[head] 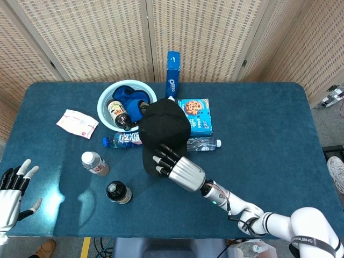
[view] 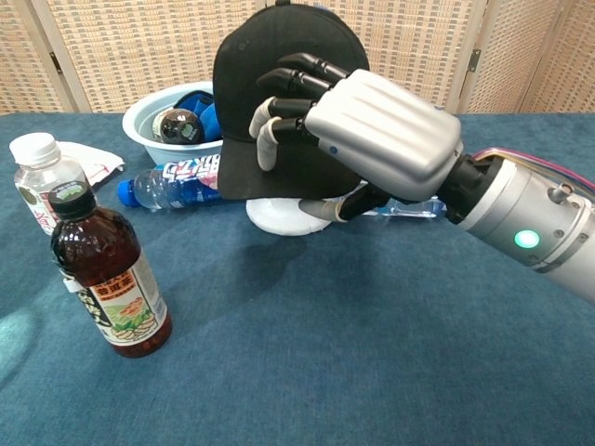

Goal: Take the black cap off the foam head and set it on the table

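The black cap (view: pixel 279 84) sits on the white foam head, of which only the base (view: pixel 279 216) shows. In the head view the cap (head: pixel 164 126) is at the table's middle. My right hand (view: pixel 372 130) is at the cap's front, its fingers (view: pixel 279 102) curled over the brim and crown and the thumb (view: pixel 321 211) tucked under the brim, so it grips the cap. From above, the right hand (head: pixel 177 169) lies just in front of the cap. My left hand (head: pixel 12 185) hangs at the table's near left edge, fingers spread and holding nothing.
A dark tea bottle (view: pixel 107 279) and a white-capped bottle (view: pixel 37 177) stand near left. A pale bowl (head: pixel 102 105) with items, a lying blue bottle (head: pixel 121 140), an Oreo box (head: pixel 172 72), a cookie box (head: pixel 196 115) and a packet (head: pixel 78 122) surround the head.
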You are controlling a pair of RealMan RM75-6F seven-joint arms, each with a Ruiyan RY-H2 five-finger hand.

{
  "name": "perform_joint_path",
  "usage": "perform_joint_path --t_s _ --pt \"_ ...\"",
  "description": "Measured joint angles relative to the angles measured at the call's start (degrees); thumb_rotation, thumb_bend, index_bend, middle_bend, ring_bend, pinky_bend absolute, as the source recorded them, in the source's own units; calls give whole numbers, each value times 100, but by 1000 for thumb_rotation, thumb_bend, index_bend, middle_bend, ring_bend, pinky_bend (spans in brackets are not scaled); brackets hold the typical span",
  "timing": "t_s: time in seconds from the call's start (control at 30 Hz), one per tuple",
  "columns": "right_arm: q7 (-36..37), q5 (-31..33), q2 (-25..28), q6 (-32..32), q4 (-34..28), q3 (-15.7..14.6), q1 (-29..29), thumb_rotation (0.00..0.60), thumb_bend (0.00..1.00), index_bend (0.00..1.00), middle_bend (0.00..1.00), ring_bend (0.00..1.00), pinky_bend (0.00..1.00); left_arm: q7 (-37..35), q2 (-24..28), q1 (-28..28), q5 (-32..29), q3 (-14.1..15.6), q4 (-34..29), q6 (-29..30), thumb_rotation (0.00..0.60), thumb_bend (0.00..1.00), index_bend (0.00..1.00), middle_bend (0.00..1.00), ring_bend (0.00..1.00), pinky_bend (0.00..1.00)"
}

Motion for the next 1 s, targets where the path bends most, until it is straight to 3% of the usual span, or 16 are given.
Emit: perform_joint_path --t_s 0.4,0.73,1.0 --pt "119 55 -128 182 248 -19 73 600 489 497 302 101 0 -57 -9 8 -5 7 47 11 600 243 132 0 0 0" --pt "257 111 -194 407 385 69 156 600 496 692 347 132 0 -49 -14 -10 -15 6 47 -20 600 243 132 0 0 0" --pt "298 218 -249 520 453 294 311 600 495 741 370 146 0 -33 -11 -20 -11 1 32 -20 600 243 132 0 0 0"
